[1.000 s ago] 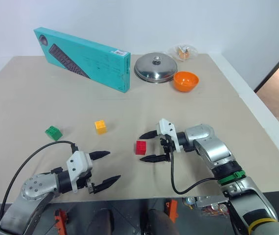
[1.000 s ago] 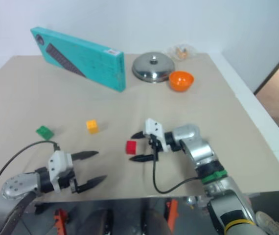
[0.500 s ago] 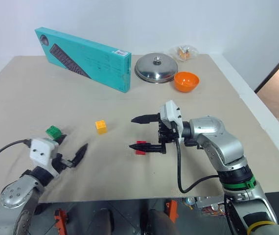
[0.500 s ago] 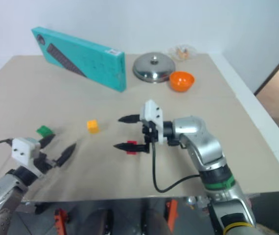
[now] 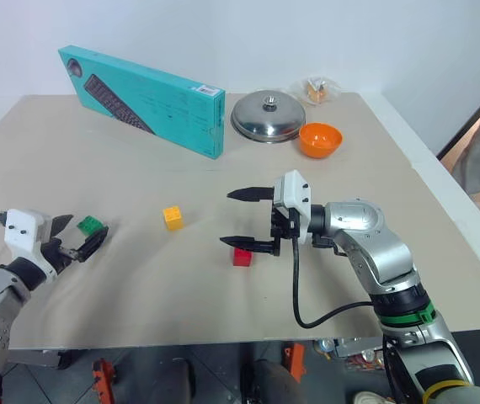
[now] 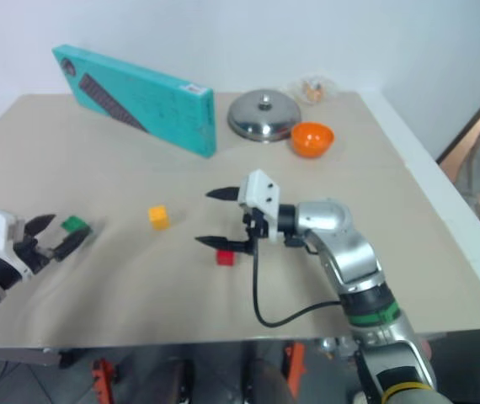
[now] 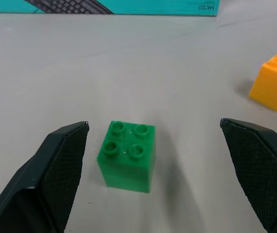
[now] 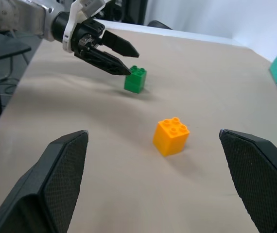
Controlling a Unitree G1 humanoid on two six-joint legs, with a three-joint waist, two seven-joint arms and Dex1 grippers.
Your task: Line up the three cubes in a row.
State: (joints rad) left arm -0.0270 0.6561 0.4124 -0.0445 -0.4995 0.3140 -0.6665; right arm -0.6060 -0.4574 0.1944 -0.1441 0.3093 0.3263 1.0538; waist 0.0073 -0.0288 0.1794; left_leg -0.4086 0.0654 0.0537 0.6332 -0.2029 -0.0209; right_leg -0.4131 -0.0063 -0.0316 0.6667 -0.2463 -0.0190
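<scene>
While both end effectors gape wide, the left end effector (image 7: 153, 160) frames a studded, glossy green cube (image 7: 127, 156).

Head stereo pair: high vantage, facing forward and down over the whole tabletop (image 5: 223, 160); near-identical coverage, slight sideways offset.
Left wrist camera: low and tilted down, very near the green cube (image 7: 127, 156), facing toward the teal box (image 7: 104, 6); yellow-orange cube (image 7: 273, 80) at frame edge.
Right wrist camera: raised, facing across the tabletop toward the left gripper (image 8: 124, 60); shares both cubes with the left wrist camera.
</scene>
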